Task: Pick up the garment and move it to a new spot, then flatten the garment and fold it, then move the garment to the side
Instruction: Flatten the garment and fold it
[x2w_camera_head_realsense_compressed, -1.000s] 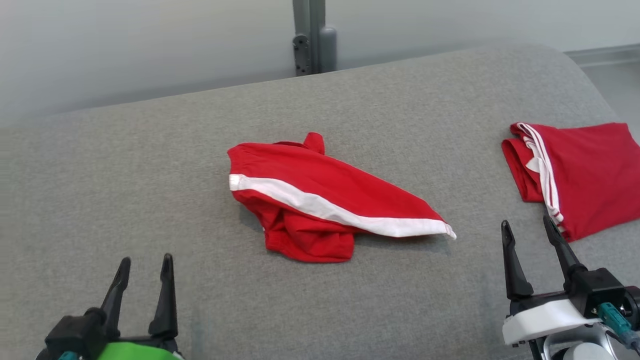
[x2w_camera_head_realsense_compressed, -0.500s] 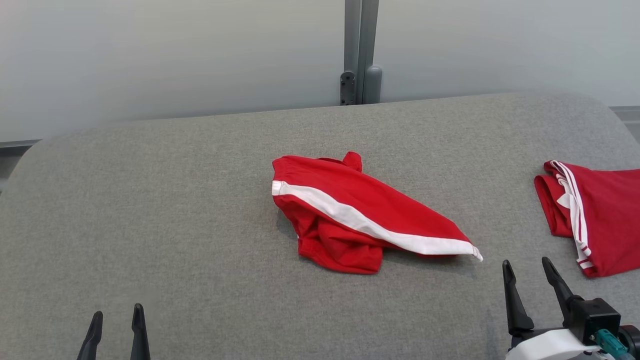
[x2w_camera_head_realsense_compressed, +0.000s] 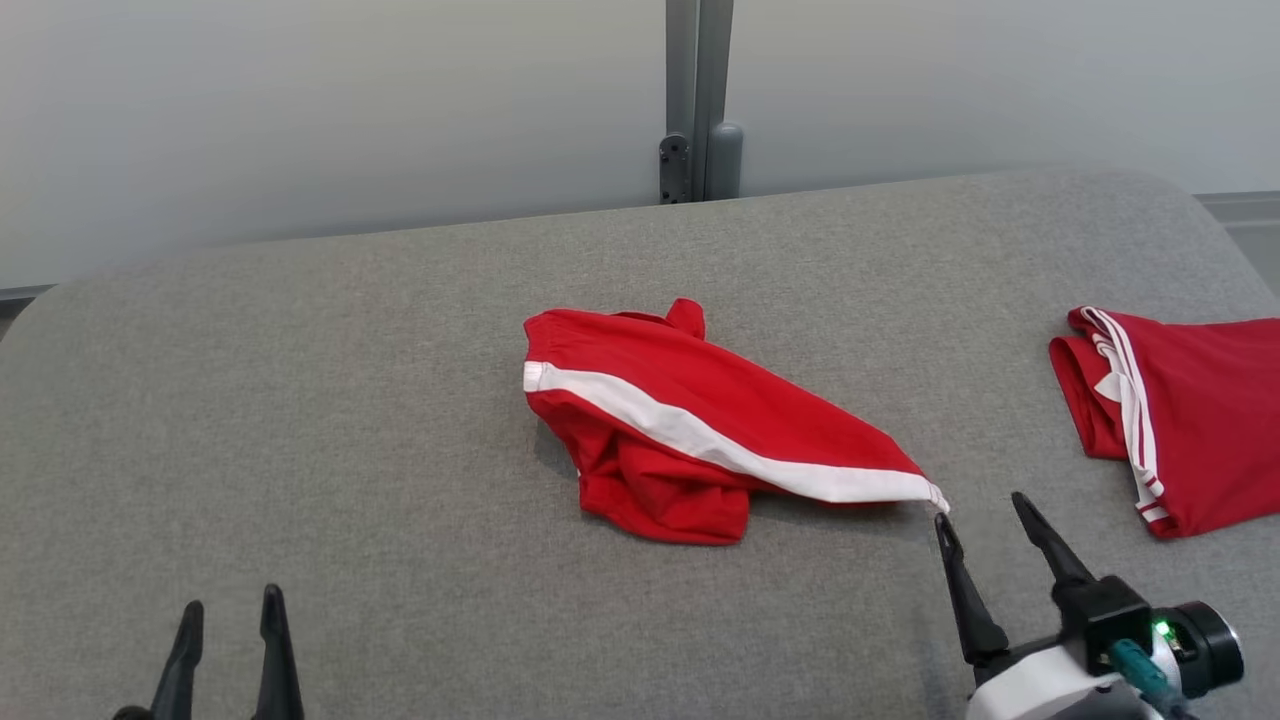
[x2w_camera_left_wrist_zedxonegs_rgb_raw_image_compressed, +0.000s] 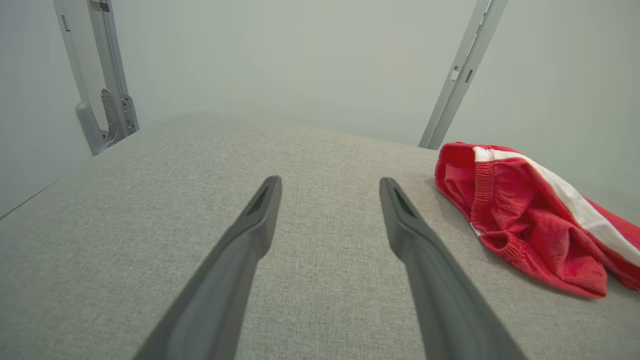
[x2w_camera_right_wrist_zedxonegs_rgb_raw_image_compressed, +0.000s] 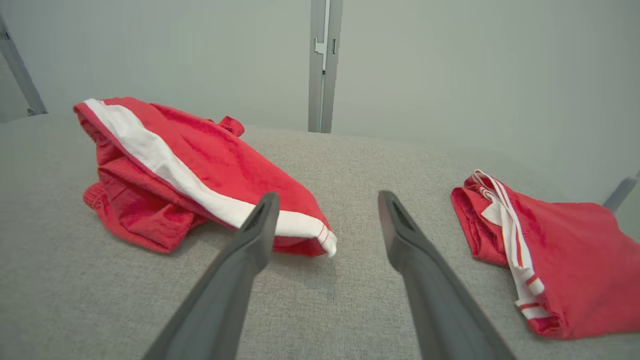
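Observation:
The garment (x2w_camera_head_realsense_compressed: 690, 430), red with a broad white stripe, lies crumpled in the middle of the grey padded surface (x2w_camera_head_realsense_compressed: 350, 450); it also shows in the left wrist view (x2w_camera_left_wrist_zedxonegs_rgb_raw_image_compressed: 525, 210) and the right wrist view (x2w_camera_right_wrist_zedxonegs_rgb_raw_image_compressed: 190, 170). My right gripper (x2w_camera_head_realsense_compressed: 985, 510) stands open just in front of the garment's right tip, with nothing between its fingers; its own view (x2w_camera_right_wrist_zedxonegs_rgb_raw_image_compressed: 325, 207) has that tip lying close to the left finger. My left gripper (x2w_camera_head_realsense_compressed: 230, 610) is open at the lower left, well away from the garment, its fingers (x2w_camera_left_wrist_zedxonegs_rgb_raw_image_compressed: 260, 210) over bare fabric.
A second red garment (x2w_camera_head_realsense_compressed: 1180, 410) with thin white stripes lies folded at the right edge, also in the right wrist view (x2w_camera_right_wrist_zedxonegs_rgb_raw_image_compressed: 550, 250). A grey post (x2w_camera_head_realsense_compressed: 695, 100) stands behind the surface against a pale wall. The surface's rounded far corners and back edge are in sight.
The head camera has shifted, so the whole scene sits differently. My right gripper has moved left toward the garment's right tip. The garments have not moved.

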